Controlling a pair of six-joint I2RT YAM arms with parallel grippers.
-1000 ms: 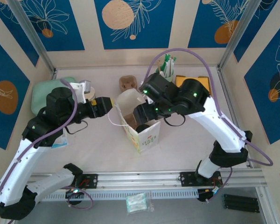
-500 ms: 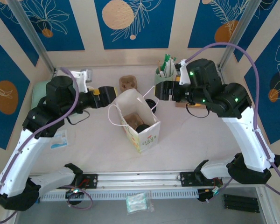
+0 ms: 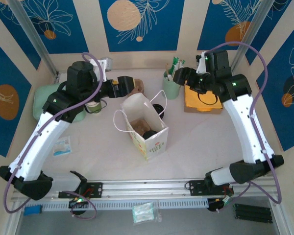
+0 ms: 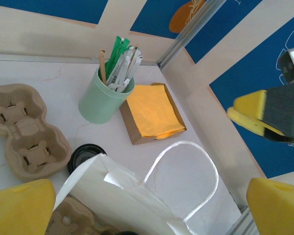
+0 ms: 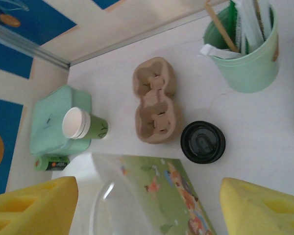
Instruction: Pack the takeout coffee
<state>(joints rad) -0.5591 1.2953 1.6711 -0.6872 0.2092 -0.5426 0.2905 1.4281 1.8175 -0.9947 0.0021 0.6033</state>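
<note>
The left gripper hung with its yellow fingers spread wide and nothing between them, above the far middle of the table. Just beside it lay an empty cardboard cup carrier. To its left a lidless green-and-white cup stood against a mint-green container.

The right gripper was also released, its jaws wide apart and holding nothing. It hovered at the far right, over a pale green tumbler filled with stirrers and wrapped sticks. Right of the tumbler sat a brown box of orange napkins.

Nearer, in the middle of the table, stood an open white paper bag with a printed side and thin loop handles. The takeout coffee was inside it, with its round black lid facing up. It rested toward the near end of the bag, in what looked like a second cardboard carrier. A loose black lid lay on the table just beyond the bag's far right edge. Both grippers were well apart from the coffee. A small packet lay near the left edge.
</note>
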